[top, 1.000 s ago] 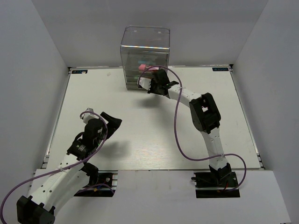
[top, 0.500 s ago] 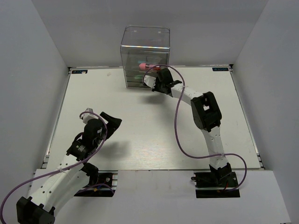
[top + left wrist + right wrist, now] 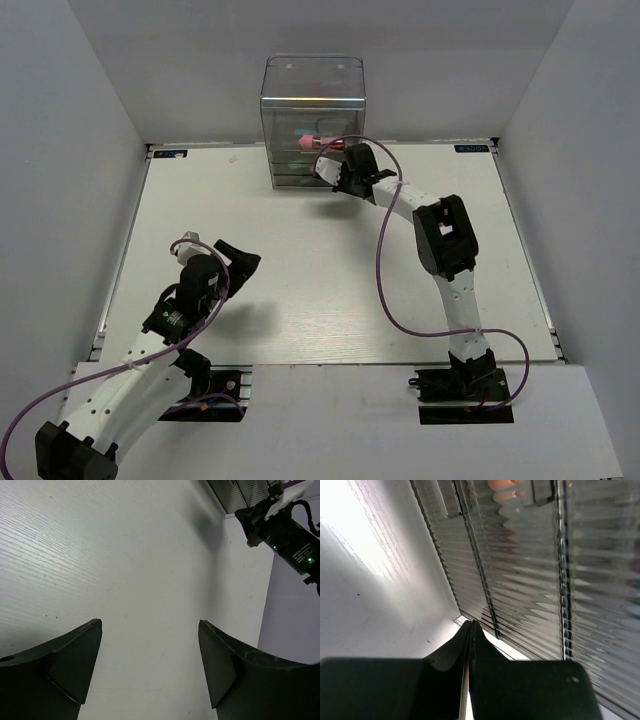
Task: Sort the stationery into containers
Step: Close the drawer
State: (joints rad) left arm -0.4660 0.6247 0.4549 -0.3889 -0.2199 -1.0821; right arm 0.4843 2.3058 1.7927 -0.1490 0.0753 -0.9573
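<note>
The clear plastic cabinet [image 3: 313, 105] stands at the table's far edge, with stacked drawers under its tall top. Inside it I see a pink block [image 3: 305, 143] with a dark red end, and something green behind it. My right gripper [image 3: 337, 170] is shut with nothing in it, its tips against the lower right of the drawer fronts. In the right wrist view the shut fingertips [image 3: 471, 625] touch the ribbed drawer fronts [image 3: 520, 570], and a pink shape [image 3: 502, 484] shows through the plastic above. My left gripper [image 3: 240, 258] hovers open and holds nothing at the near left; its fingers [image 3: 75, 655] frame bare table.
White walls close the table in on three sides. The right arm [image 3: 285, 530] shows with green lights in the left wrist view, beside the cabinet's corner [image 3: 240, 492]. A purple cable [image 3: 380, 270] loops off the right arm.
My right gripper has moved to the right, closer to the cabinet's drawer fronts, and the cabinet has shifted slightly. The left arm has stayed still.
</note>
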